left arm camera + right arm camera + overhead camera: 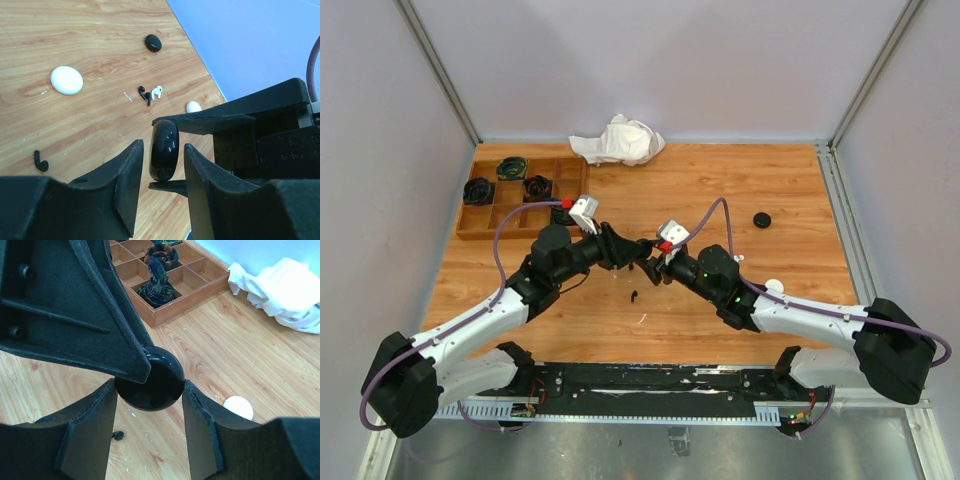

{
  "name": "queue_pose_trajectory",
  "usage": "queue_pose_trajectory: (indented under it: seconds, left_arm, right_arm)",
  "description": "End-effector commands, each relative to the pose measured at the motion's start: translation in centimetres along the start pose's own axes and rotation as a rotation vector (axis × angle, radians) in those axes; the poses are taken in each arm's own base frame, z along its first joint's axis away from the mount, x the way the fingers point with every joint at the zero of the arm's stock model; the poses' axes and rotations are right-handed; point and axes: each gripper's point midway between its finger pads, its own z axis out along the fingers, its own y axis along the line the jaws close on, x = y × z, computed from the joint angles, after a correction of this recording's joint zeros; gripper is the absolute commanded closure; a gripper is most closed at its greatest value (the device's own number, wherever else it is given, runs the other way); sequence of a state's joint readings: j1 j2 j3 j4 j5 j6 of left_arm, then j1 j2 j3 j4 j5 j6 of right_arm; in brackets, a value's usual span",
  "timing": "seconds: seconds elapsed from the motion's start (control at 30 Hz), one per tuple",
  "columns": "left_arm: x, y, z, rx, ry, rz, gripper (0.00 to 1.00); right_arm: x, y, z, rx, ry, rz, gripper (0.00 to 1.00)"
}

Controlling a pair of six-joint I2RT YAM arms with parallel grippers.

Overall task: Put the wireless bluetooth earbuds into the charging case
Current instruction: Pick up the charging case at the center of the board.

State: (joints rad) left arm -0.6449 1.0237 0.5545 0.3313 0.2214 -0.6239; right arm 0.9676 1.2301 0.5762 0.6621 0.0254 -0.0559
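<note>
A lone black earbud lies on the worktop, toward the near edge. Just beyond it, over the centre, the right gripper is clamped on the rim of the black charging case. The left gripper straddles the case's flat faces, but contact cannot be confirmed. An earbud pair, one black and one white, lies right of centre. A compartment tray occupies the far left corner.

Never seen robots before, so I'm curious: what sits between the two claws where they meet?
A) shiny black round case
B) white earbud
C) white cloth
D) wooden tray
A: both wrist views show the black case between the fingers, with the left gripper and right gripper meeting around it.
</note>
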Motion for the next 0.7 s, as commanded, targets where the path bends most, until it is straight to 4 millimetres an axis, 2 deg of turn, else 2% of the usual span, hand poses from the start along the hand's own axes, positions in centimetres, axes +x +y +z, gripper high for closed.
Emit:
queue_pose_trajectory:
  seconds: [0.0,0.2,0.3,0.47,0.53,0.67]
  left_arm:
    - [-1.5,-1.6,0.1,0.044,-0.026,0.042,0.60]
    - [-1.1,-1.6,0.1,0.045,0.000,0.065,0.79]
    - [-1.2,-1.7,-0.2,0.047,0.003,0.086,0.85]
    - [-1.7,-1.6,-0.6,0.021,0.029,0.174,0.88]
    - [-1.8,-1.7,-0.9,0.018,0.046,0.225,0.89]
    - [-2.0,-2.4,-1.3,0.052,0.084,0.317,0.89]
  right_arm:
    - [-0.7,0.9,0.1,-0.025,-0.043,0.002,0.53]
    - [-0.7,0.7,-0.2,-0.023,-0.044,-0.014,0.47]
    - [-0.5,0.7,-0.5,-0.037,-0.042,-0.028,0.41]
    - [-0.9,0.5,-1.4,-0.101,-0.044,-0.028,0.23]
    - [-1.2,-0.5,-2.2,-0.130,-0.068,-0.011,0.20]
    - [-2.0,-0.1,-4.0,-0.287,-0.104,-0.008,0.18]
